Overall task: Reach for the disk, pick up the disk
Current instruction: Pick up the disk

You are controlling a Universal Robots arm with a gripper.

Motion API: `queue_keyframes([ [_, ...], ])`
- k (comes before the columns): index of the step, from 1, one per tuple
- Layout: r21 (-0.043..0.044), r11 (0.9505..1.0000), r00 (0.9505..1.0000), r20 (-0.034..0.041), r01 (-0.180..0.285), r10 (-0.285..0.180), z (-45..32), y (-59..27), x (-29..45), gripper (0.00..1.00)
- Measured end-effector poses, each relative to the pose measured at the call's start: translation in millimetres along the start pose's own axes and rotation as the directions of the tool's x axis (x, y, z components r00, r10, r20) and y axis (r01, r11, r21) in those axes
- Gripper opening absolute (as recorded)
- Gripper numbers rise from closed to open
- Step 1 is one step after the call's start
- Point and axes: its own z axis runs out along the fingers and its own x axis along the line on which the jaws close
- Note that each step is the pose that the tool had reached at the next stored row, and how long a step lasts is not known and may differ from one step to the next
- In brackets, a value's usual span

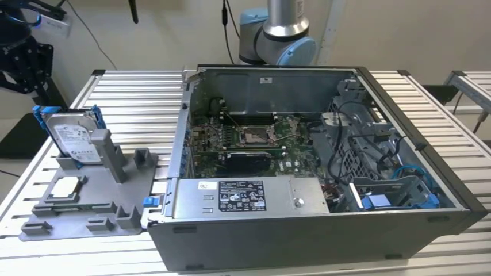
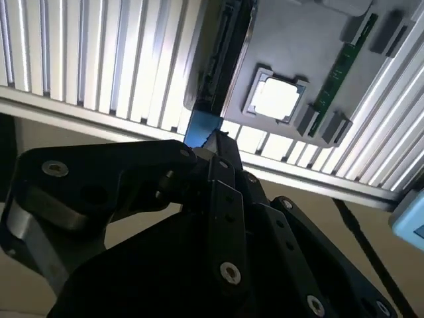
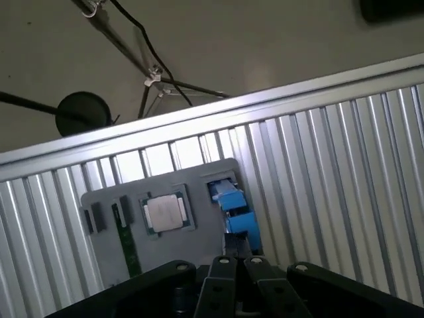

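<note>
The disk (image 1: 73, 137), silver with a white label and a blue frame, stands on edge in a slot of the grey holder tray (image 1: 96, 215) at the exterior view's left. My black gripper (image 1: 22, 69) hangs above and to the left of it, off the table's edge and not touching it. In the second wrist view the fingertips of the gripper (image 2: 213, 140) sit together, shut on nothing, with the disk (image 2: 222, 59) seen edge-on beyond them. The first wrist view shows the gripper (image 3: 236, 244) just short of the disk's blue frame (image 3: 232, 202).
A square silver processor chip (image 1: 65, 187) lies in the tray beside the disk, with a green memory stick (image 2: 338, 66) near it. An open computer case (image 1: 322, 230) fills the middle of the slatted metal table (image 1: 138, 98). Beyond the table edge is floor with cables.
</note>
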Motion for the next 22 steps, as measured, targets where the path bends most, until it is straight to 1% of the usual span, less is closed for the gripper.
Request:
queue_keyframes([
  [3, 0.0007, 0.9987, 0.9987, -0.0011, 0.050, -0.050, 0.4, 0.0, 0.0, 0.00],
  [6, 0.0015, 0.9952, 0.9952, -0.0020, 0.098, -0.098, 0.8, 0.0, 0.0, 0.00],
  [7, 0.0015, 0.9944, 0.9944, -0.0020, 0.106, -0.106, 0.8, 0.0, 0.0, 0.00],
  [11, 0.0017, 0.9943, 0.9943, -0.0020, 0.106, -0.106, 0.9, 0.0, 0.0, 0.00],
  [12, 0.0018, 0.9943, 0.9943, -0.0020, 0.106, -0.106, 0.9, 0.0, 0.0, 1.00],
  [22, 0.0020, 0.9943, 0.9943, -0.0019, 0.106, -0.106, 0.9, 0.0, 0.0, 1.00],
])
